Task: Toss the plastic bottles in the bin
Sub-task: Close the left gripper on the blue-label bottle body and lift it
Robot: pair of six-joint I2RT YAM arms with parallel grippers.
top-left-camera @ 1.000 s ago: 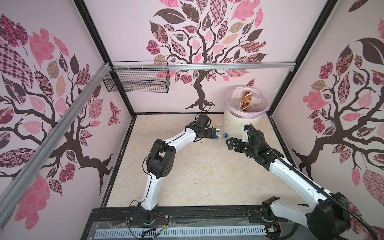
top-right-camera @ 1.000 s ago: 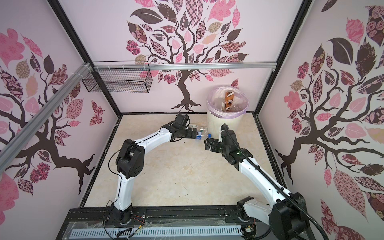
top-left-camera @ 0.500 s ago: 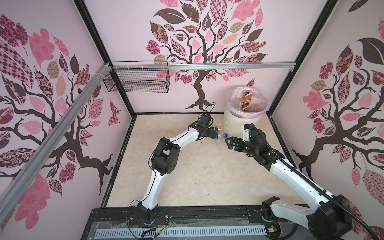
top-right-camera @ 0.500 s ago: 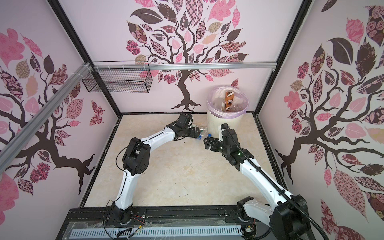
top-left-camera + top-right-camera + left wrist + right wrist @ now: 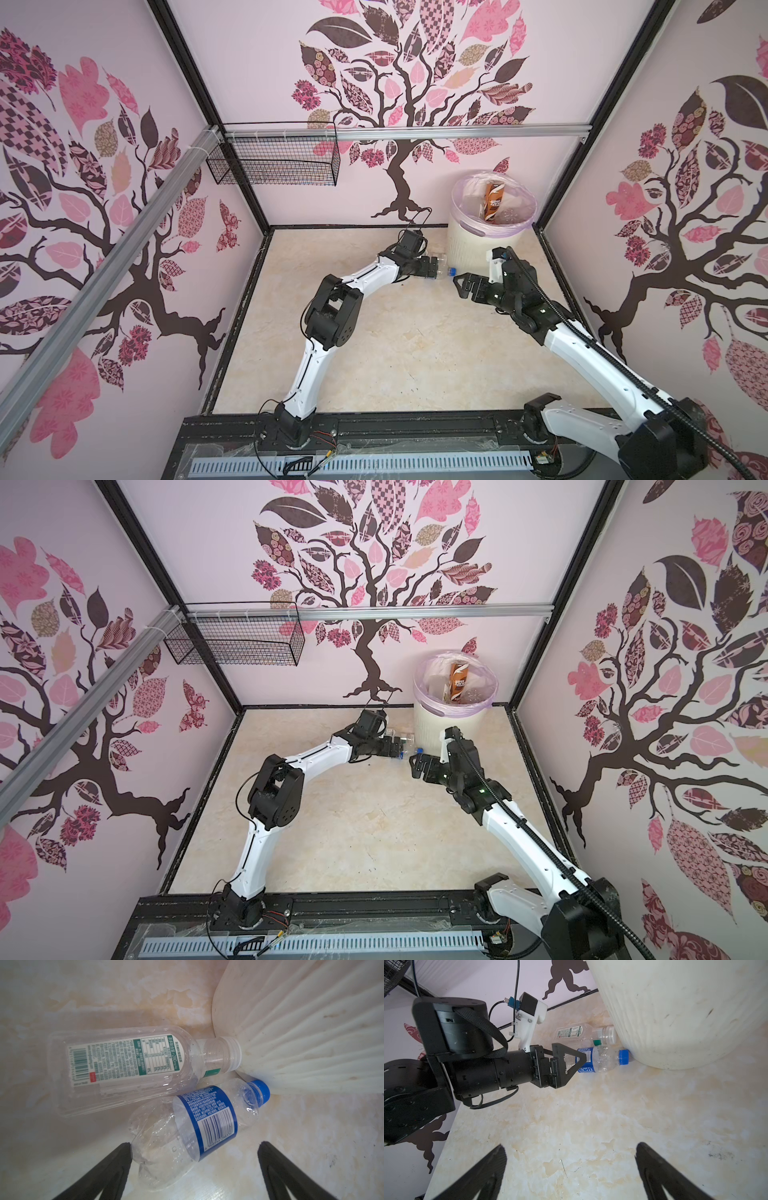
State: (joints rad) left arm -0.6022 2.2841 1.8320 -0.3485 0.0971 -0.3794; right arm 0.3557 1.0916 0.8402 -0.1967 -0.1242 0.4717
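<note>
Top views, change: the left arm has stretched forward, bringing the left gripper [image 5: 436,270] up to the blue-capped bottle [image 5: 448,272] at the foot of the bin [image 5: 469,245], right of centre. The right gripper [image 5: 459,286] has kept its place, spread and empty.
Meaning: a grasp looks close, and nothing is lifted yet.
Left wrist: the fingers [image 5: 122,1159] stand wide astride the blue-capped bottle's crumpled base without gripping it. A second clear bottle [image 5: 124,1070] lies alongside, both caps at the bin wall, a detail too small to read from above.
Right wrist: the wide, empty fingers [image 5: 496,1159] hang over bare bench [image 5: 591,1115]. This view shows the left gripper from the side, low at the bottle.
</note>
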